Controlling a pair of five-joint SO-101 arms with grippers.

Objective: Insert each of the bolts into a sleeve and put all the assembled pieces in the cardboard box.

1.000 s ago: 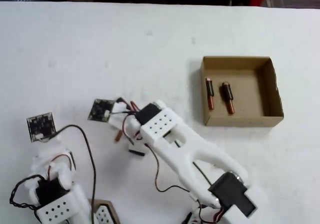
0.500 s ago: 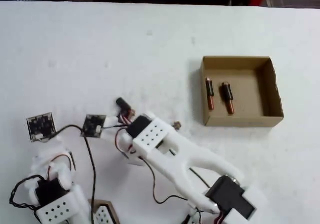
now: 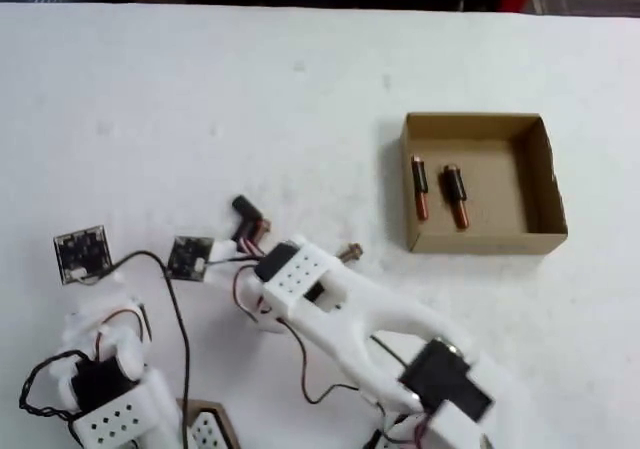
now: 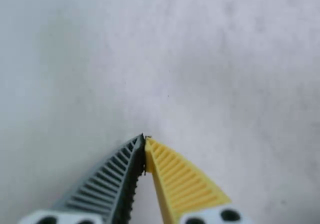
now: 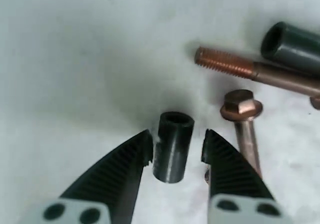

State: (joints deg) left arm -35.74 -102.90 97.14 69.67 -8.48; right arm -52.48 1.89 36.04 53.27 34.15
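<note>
The right gripper (image 5: 178,134) has slid back and now straddles a black sleeve (image 5: 173,146), narrowly parted and, I'd say, ready to pinch. The left gripper (image 4: 144,140) sits closed and empty.

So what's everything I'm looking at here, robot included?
Table: one, white, under everything.
Cardboard box: one, brown, on the table's right side.
Assembled pieces: two, copper bolts in black sleeves, lying in the cardboard box.
Loose sleeves: two, black; one between the right jaws, one beside a bolt.
Loose bolts: at least two, copper, on the table near the right jaws.
Left arm: one, white, at the table's near edge; left jaws shut, grey and yellow.
Right arm: one, white, mid-table; right jaws open, black.
</note>
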